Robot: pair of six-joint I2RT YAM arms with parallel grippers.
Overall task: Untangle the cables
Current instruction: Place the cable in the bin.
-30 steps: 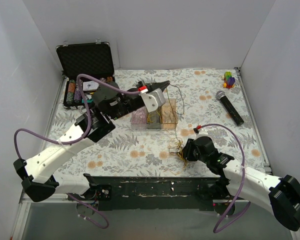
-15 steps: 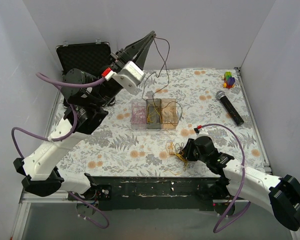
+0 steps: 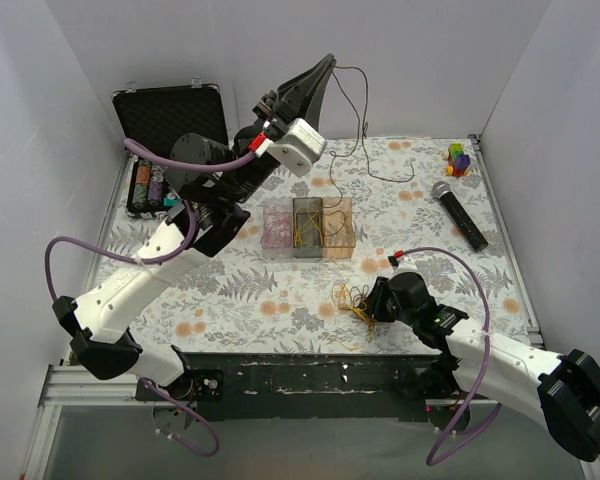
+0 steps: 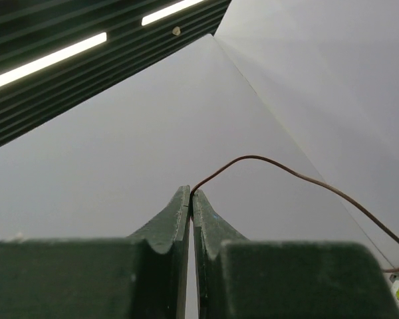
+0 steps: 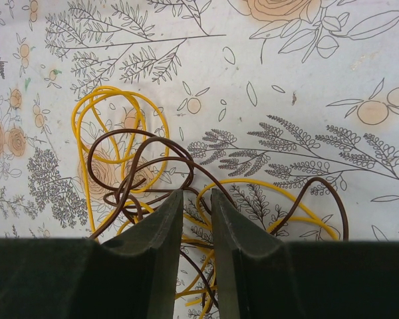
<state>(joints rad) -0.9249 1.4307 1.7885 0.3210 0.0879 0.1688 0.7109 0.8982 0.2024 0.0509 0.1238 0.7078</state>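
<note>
Pinching one dark wire (image 3: 366, 105) high toward 12 o'clock above the table (image 3: 230, 290) with the left gripper (image 3: 330, 60), slack falling to it near 1 o'clock; resting the right gripper (image 3: 366, 302) at the cables (image 3: 350, 297) at 6 o'clock. From left wrist, showing jaws shut tight on that brown strand. From right wrist, showing jaws parted a slit, yellow and brown loops crossing the gap
</note>
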